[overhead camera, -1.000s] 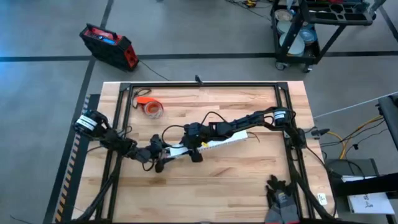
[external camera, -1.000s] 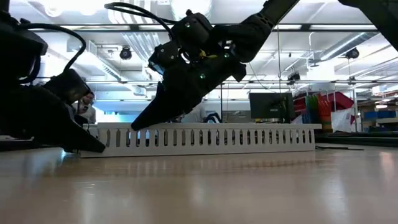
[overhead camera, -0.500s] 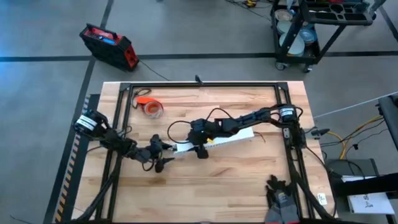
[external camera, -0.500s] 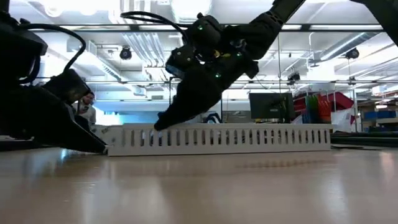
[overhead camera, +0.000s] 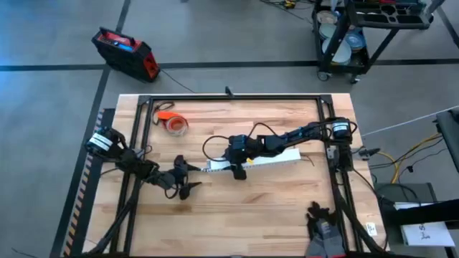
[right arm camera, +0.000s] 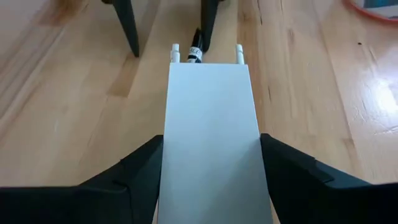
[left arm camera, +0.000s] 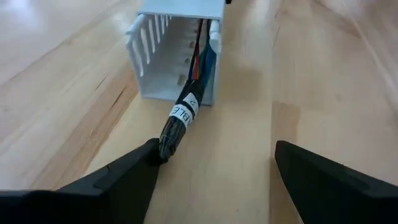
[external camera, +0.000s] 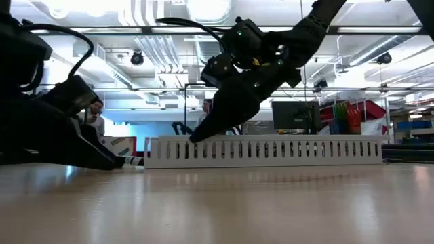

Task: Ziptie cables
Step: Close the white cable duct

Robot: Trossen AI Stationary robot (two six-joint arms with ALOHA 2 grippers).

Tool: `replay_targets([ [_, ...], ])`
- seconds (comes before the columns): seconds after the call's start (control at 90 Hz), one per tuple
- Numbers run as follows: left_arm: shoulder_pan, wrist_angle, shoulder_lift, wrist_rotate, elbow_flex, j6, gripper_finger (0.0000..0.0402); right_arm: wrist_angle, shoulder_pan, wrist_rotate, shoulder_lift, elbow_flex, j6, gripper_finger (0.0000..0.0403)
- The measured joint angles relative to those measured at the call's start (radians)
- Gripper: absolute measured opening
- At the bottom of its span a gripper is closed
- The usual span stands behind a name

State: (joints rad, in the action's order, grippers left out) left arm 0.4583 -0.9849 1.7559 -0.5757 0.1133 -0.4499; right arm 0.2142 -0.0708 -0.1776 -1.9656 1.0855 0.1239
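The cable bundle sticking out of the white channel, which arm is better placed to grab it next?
Probably the left. Its tool is open, facing the cable bundle where it leaves the white channel, one finger beside it. The right tool straddles the channel.

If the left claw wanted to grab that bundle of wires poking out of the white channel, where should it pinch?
Probably at the sleeved stub of the cables, near the white label, just outside the channel mouth. That part lies bare on the table, while the rest is walled in by the slotted sides. The left gripper is open and already faces that end, one finger touching the stub's tip, so coming straight along the wires suits.
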Motion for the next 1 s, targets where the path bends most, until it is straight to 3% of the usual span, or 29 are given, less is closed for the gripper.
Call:
replay_targets([
  [0.311, 0.0, -0.026, 0.038, -0.056, 0.01, -0.04, 0.0307, 0.008, 0.0, -0.001, 0.0, -0.006, 0.008, 0.0219],
  [0.589, -0.043, -0.074, 0.037, -0.139, 0.021, 0.062, 0.0307, 0.008, 0.0, -0.006, 0.0, -0.006, 0.023, 0.0228],
  [1.0, -0.073, -0.065, -0.119, -0.145, -0.042, 0.175, 0.0307, 0.008, 0.001, -0.006, 0.0, -0.006, 0.017, 0.0225],
])
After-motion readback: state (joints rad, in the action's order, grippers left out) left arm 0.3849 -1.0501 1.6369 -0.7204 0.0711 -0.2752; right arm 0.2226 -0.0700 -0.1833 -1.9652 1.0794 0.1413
